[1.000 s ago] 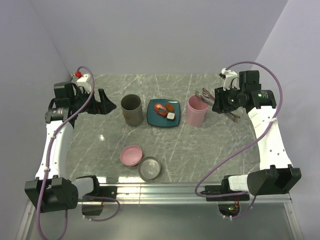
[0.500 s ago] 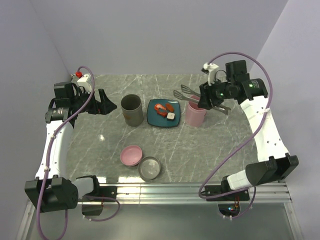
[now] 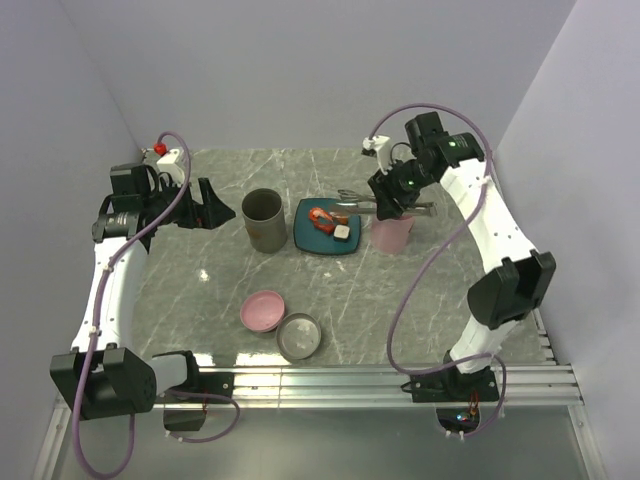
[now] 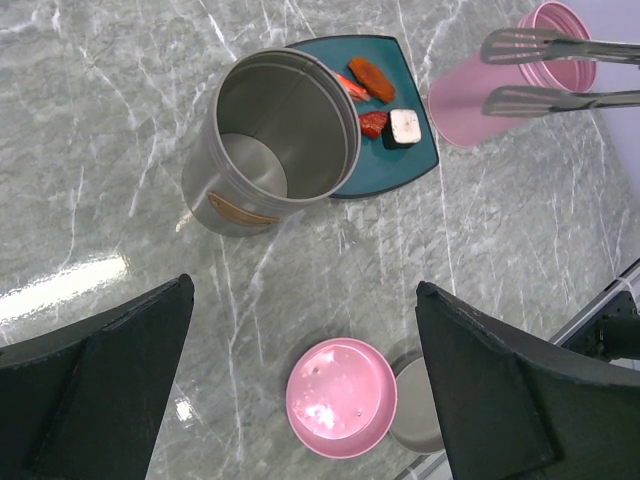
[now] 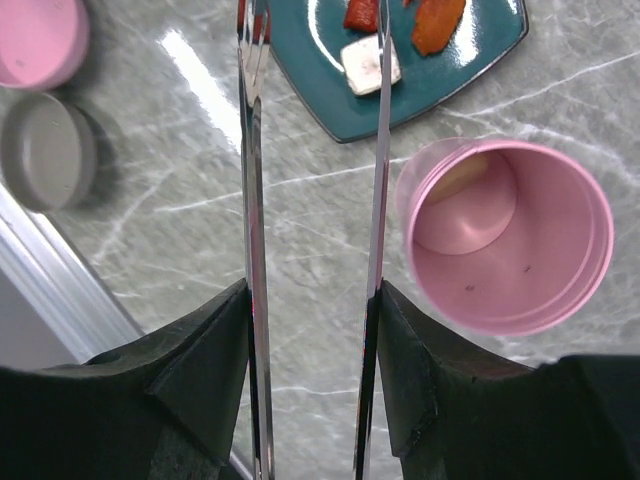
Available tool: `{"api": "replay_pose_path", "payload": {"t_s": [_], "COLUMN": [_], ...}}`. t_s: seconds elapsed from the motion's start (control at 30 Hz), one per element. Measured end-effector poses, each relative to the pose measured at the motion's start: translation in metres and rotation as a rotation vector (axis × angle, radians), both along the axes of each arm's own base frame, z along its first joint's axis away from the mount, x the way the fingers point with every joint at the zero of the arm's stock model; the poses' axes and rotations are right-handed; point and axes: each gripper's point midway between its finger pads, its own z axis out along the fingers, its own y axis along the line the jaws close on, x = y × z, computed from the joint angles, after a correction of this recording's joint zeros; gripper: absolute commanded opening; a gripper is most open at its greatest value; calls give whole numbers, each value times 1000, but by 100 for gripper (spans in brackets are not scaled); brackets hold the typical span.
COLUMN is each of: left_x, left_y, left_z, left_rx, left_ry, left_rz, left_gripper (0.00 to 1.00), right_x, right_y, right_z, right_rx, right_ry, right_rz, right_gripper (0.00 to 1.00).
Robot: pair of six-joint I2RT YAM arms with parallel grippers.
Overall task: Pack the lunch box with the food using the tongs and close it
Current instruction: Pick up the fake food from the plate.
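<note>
holding the tongs (image 5: 251, 200) by their two slim arms, the right fingers (image 3: 390, 198) were partly closed on them, one arm against each inner face. the tongs hung in the air above the table (image 3: 420, 290), passing beside the open pink container (image 5: 500, 240), their flat tips reaching the edge of the teal plate (image 3: 315, 242). the food (image 3: 328, 220) — red and orange pieces and a white one — lay on that plate. the left fingers (image 3: 207, 205) stood wide apart, empty, near the open grey container (image 4: 280, 130).

Teal plate (image 3: 311, 241) on grey marble table (image 3: 185, 320); pale walls (image 3: 300, 70) behind.
</note>
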Motion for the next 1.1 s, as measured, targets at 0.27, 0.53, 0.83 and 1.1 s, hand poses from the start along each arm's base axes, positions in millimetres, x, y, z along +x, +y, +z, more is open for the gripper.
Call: {"api": "replay_pose_path", "payload": {"t_s": [0.27, 0.53, 0.83, 1.1], "left_x": [1, 1, 1, 1], "left_y": [-1, -1, -1, -2], "left_z": [-2, -3, -4, -3], "left_rx": [-4, -5, -6, -10], "left_ry": [7, 10, 12, 12], "left_rz": [-4, -8, -10, -17], "left_gripper": [99, 99, 99, 99], "right_x": [8, 9, 25, 37], "right_y": [1, 7, 13, 9], "right_z": [-25, -46, -66, -67], "right_rx": [-89, -162, -246, -302], "right_ry": [56, 82, 90, 54], "right_rz": [94, 163, 193, 197], "right_gripper": [59, 59, 60, 60]}}
